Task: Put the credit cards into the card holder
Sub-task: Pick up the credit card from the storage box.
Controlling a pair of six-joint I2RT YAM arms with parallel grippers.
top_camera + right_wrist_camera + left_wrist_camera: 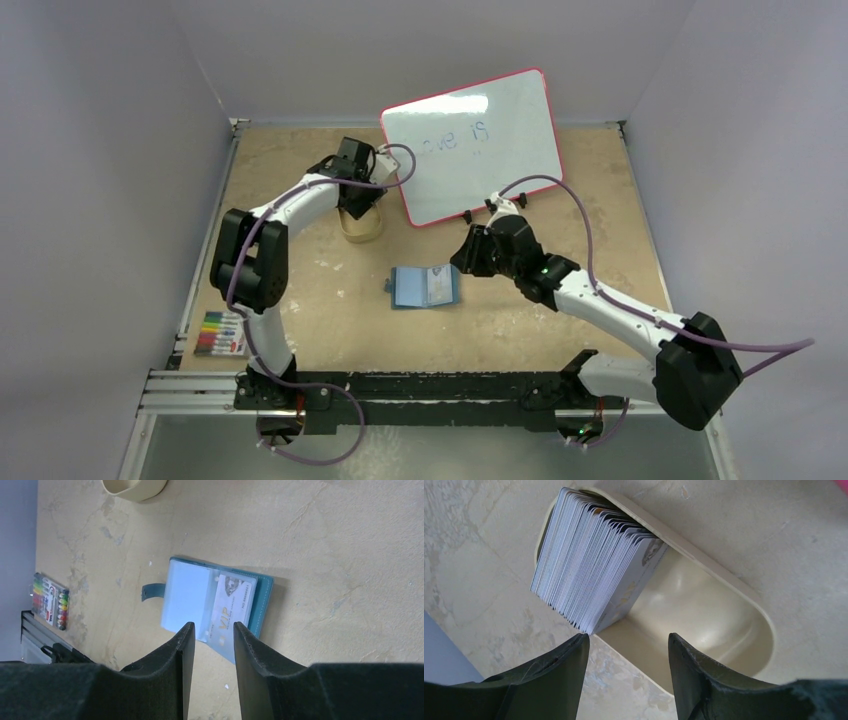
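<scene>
Card holder [426, 287] [200, 600] in overhead and right-wrist views

Behind each tool, your left arm [300, 198] and right arm [612, 311] wear white shells between chunky black joint housings, with a thin purple cable [548, 179] looping loosely alongside. The left gripper [626, 642] and right gripper [210, 630] have broad, tapered, matte-black fingers with scuffed edges.

Red-framed whiteboard [470, 145], tan tray [744, 587], marker pack [221, 335]

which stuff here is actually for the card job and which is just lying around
For the job: credit cards, tan tray that the cards stand in, card holder.
Just lying about: whiteboard, marker pack.
</scene>
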